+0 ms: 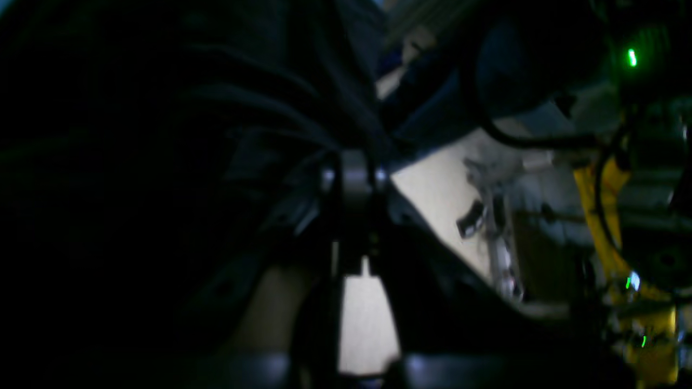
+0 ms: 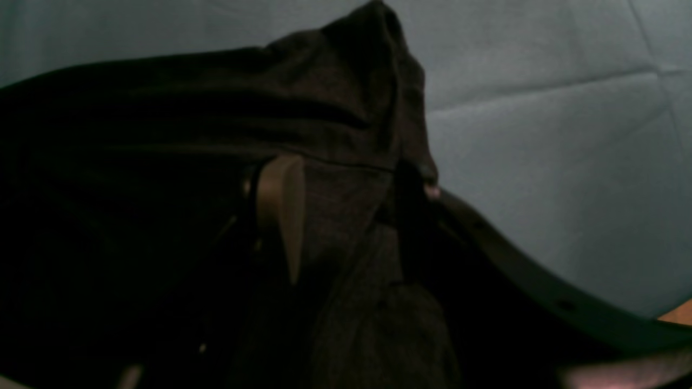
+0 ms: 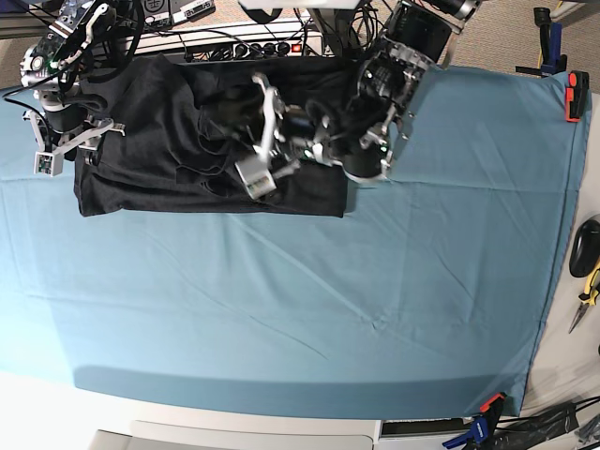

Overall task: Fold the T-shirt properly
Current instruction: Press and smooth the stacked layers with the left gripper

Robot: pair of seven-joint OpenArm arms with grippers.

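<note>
Now your left gripper (image 3: 246, 141) clenched on T-shirt (image 3: 169, 141) middle; right gripper (image 3: 80, 131) half open above its edge.

I see the T-shirt (image 3: 169, 141) as matt black knit cloth, soft and rumpled, fine weave showing in my right wrist view. The table cloth (image 3: 309, 300) is matt teal fabric with light creases. My left arm (image 3: 375, 112) looks like black plastic with bare silvery metal brackets, slightly glossy.
</note>
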